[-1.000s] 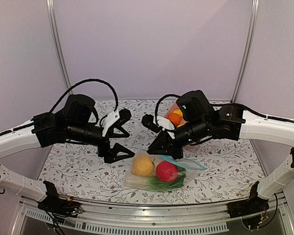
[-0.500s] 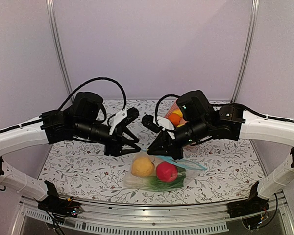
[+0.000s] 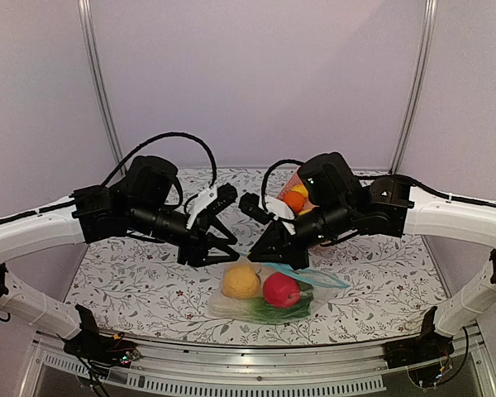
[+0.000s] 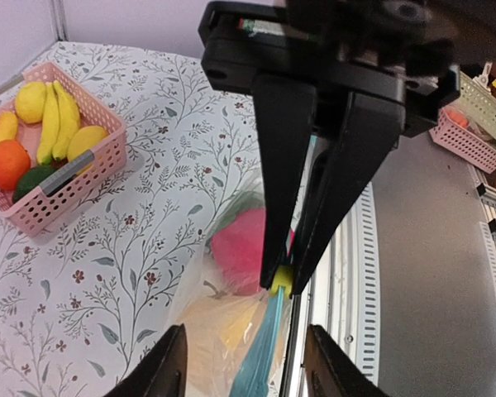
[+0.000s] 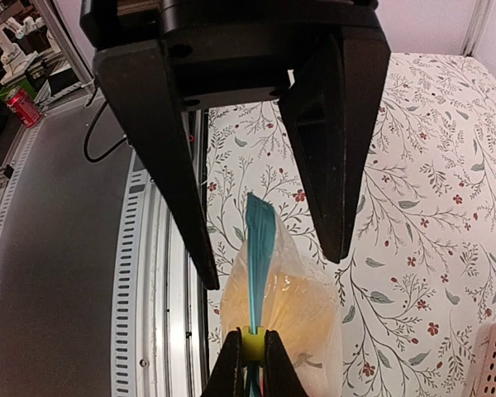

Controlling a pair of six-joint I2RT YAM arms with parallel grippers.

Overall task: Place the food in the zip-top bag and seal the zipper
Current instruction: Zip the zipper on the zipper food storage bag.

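Note:
The clear zip-top bag (image 3: 269, 299) lies at the front middle of the table. Inside it are the peach-orange fruit (image 3: 240, 281), the red-pink fruit (image 3: 281, 289) and the green bok choy (image 3: 274, 313). My right gripper (image 3: 274, 251) (image 5: 252, 351) is shut on the small yellow slider (image 5: 252, 342) (image 4: 282, 279) of the light-blue zipper (image 5: 259, 256) (image 4: 260, 356). My left gripper (image 3: 217, 245) (image 4: 246, 368) is open. Its fingers (image 5: 169, 174) straddle the free end of the zipper strip without touching it.
A pink slatted basket (image 4: 83, 169) (image 3: 288, 184) with bananas, a lemon and an orange stands at the back, behind the right arm. The table's metal front rail (image 5: 161, 273) runs close beside the bag.
My left gripper has shifted slightly right toward the bag's zipper end, its open fingers now around the strip. The right gripper and the bag have stayed put.

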